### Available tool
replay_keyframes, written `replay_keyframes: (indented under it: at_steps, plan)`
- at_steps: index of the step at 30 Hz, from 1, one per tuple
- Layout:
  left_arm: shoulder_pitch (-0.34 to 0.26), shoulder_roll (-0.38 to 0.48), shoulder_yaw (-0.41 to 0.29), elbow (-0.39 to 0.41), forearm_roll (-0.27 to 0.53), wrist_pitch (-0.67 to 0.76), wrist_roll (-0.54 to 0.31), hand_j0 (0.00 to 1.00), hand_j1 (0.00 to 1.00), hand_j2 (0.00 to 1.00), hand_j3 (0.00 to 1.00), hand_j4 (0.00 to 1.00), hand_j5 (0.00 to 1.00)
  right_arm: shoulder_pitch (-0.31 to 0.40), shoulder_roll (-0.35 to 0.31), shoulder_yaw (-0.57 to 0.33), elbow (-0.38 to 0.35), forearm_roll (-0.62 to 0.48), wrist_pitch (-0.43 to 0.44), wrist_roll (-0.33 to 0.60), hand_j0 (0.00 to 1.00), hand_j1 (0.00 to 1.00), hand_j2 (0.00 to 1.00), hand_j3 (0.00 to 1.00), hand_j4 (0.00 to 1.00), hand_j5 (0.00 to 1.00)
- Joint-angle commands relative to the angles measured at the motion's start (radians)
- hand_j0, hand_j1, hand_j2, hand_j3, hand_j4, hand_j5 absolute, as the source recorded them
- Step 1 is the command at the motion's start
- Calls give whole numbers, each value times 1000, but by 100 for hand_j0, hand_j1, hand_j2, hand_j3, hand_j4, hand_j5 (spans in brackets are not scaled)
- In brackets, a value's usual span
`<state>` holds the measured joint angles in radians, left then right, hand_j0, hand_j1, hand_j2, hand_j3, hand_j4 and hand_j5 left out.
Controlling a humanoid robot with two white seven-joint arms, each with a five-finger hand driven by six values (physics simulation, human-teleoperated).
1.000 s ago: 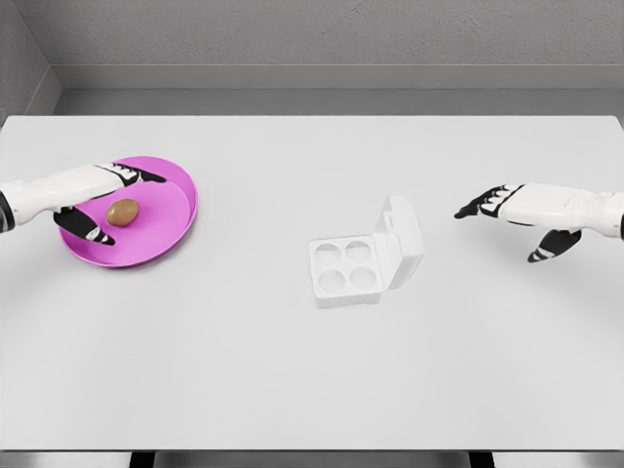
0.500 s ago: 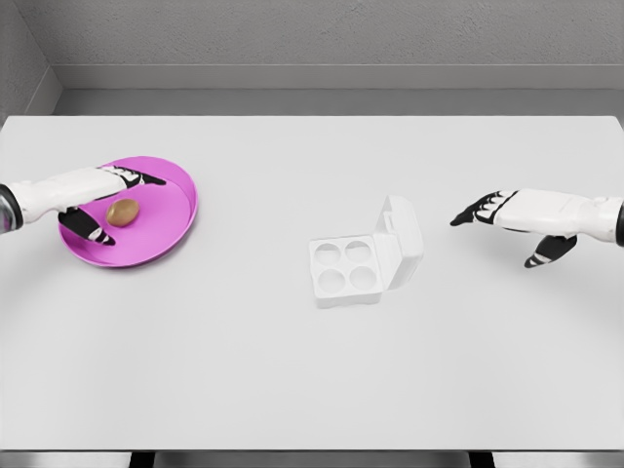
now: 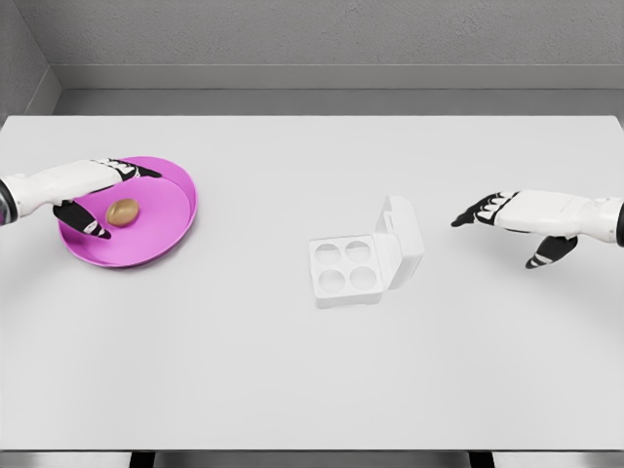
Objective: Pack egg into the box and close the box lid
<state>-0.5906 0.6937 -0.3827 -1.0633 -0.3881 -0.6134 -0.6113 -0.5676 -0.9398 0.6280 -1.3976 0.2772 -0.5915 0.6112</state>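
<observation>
Bright, even, diffuse light fills the simulator render, with no visible source and no glare on the white table (image 3: 292, 370). Shadows are faint: a soft grey smudge lies under the left hand (image 3: 93, 195) on the magenta plate (image 3: 171, 224), and a pale one sits beneath the right hand (image 3: 517, 219). The open box (image 3: 366, 255) between the hands throws almost no shade. Focus is sharp edge to edge, with no blur. Table edges run straight, showing no lens distortion.
</observation>
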Motion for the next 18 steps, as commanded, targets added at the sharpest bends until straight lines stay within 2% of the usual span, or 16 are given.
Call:
replay_keyframes:
  at_steps: [1, 3, 9, 18]
  plan:
    - [-2, 0, 1, 6, 2, 3, 0, 100, 100, 100, 100, 100, 100, 0, -1, -1, 0, -6, 2, 0, 100, 100, 100, 100, 100, 100]
    - [-6, -8, 1, 32, 0, 3, 0, 100, 100, 100, 100, 100, 100, 0, 1, -2, 2, -6, 4, 0, 100, 100, 100, 100, 100, 100]
    - [-6, -10, -1, 32, 2, 3, 0, 100, 100, 100, 100, 100, 100, 5, 1, -5, -31, -4, 2, 0, 100, 100, 100, 100, 100, 100]
    - [-6, -10, 1, 54, 3, 3, 0, 100, 100, 100, 100, 100, 100, 2, -2, -25, -26, -4, 4, 0, 100, 100, 100, 100, 100, 100]
